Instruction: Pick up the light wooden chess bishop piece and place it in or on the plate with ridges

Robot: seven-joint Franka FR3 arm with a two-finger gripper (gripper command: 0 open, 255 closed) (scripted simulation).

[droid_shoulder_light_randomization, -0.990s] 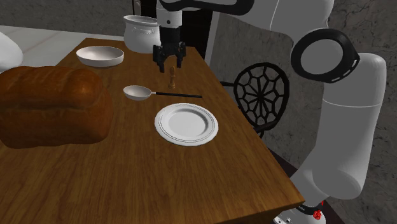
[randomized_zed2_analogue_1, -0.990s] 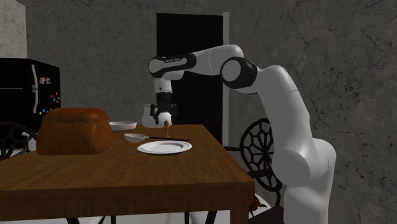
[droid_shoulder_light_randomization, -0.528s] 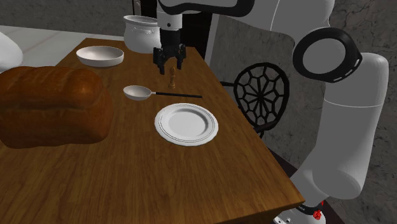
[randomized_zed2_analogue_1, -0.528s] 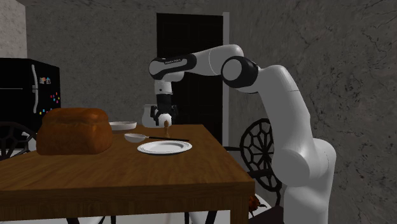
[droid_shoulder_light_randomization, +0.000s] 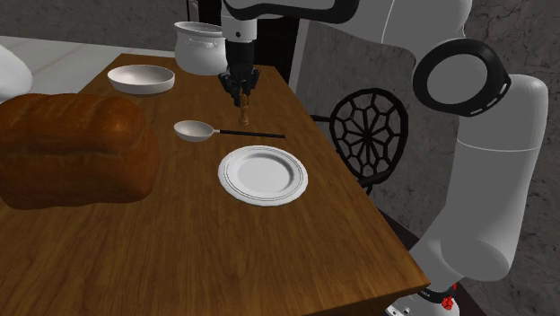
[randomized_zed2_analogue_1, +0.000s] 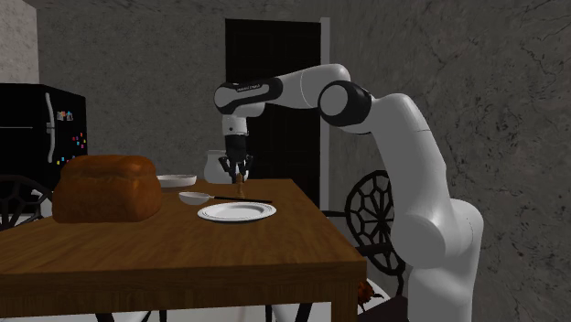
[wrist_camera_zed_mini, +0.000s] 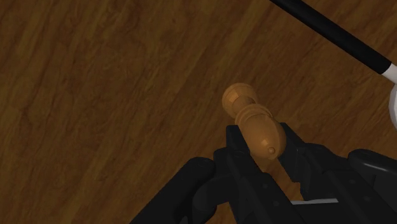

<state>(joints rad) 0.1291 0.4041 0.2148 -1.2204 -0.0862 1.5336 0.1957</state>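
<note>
The light brown chess bishop [droid_shoulder_light_randomization: 242, 113] stands upright on the wooden table [droid_shoulder_light_randomization: 179, 242], just beyond the handle of a white spoon. My black gripper [droid_shoulder_light_randomization: 240, 91] comes straight down onto it, shut on its head. In the wrist view the two fingers [wrist_camera_zed_mini: 238, 145] clasp the bishop's [wrist_camera_zed_mini: 253, 122] rounded top, its base on the wood below. The white plate with a ridged rim [droid_shoulder_light_randomization: 226, 176] lies nearer the table's middle, a short way from the bishop toward the stand. In the second exterior view the gripper [randomized_zed2_analogue_1: 240, 172] holds the bishop [randomized_zed2_analogue_1: 241, 187] behind the plate [randomized_zed2_analogue_1: 209, 214].
A white spoon with a black handle [droid_shoulder_light_randomization: 194, 131] lies between bishop and plate. A large brown bread loaf [droid_shoulder_light_randomization: 67, 148] fills the shoulder view's left. A white bowl [droid_shoulder_light_randomization: 141, 79] and a white pot [droid_shoulder_light_randomization: 199, 47] stand at the far end. A black chair [droid_shoulder_light_randomization: 363, 135] flanks the table.
The fingers stood apart around the bishop's top before; now they have closed onto it. The arm has hardly moved and the bishop stays where it stood.
</note>
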